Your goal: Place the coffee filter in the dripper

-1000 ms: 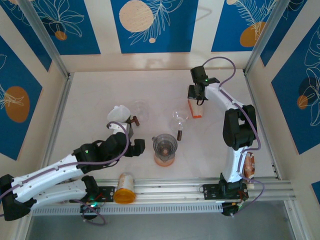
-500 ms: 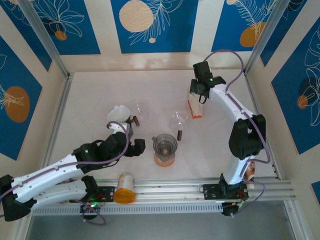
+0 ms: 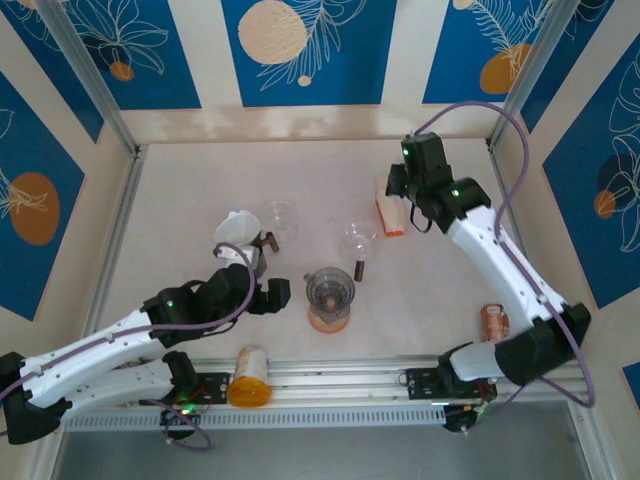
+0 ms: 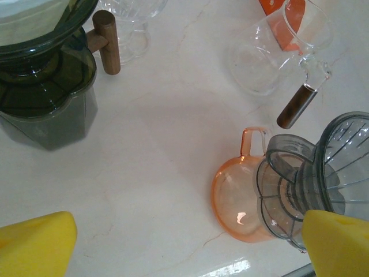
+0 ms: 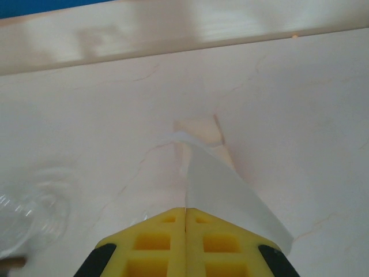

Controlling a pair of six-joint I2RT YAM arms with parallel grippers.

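I am watching the right gripper [image 5: 185, 210] pinching a white paper coffee filter [image 5: 228, 193] between pads pressed tight together, hanging over the far right of the table [image 3: 200, 180] just beside an orange holder [image 3: 393, 220]. The left gripper [image 4: 187, 248] is hovering spread wide near the grey dripper [image 4: 323, 167], which is sitting on an orange cup [image 4: 236, 202]

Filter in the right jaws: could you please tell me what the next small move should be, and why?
Probably carry the filter toward the grey dripper, which looks empty. The right jaws are shut on it, above the far side of the table, well away from that dripper.
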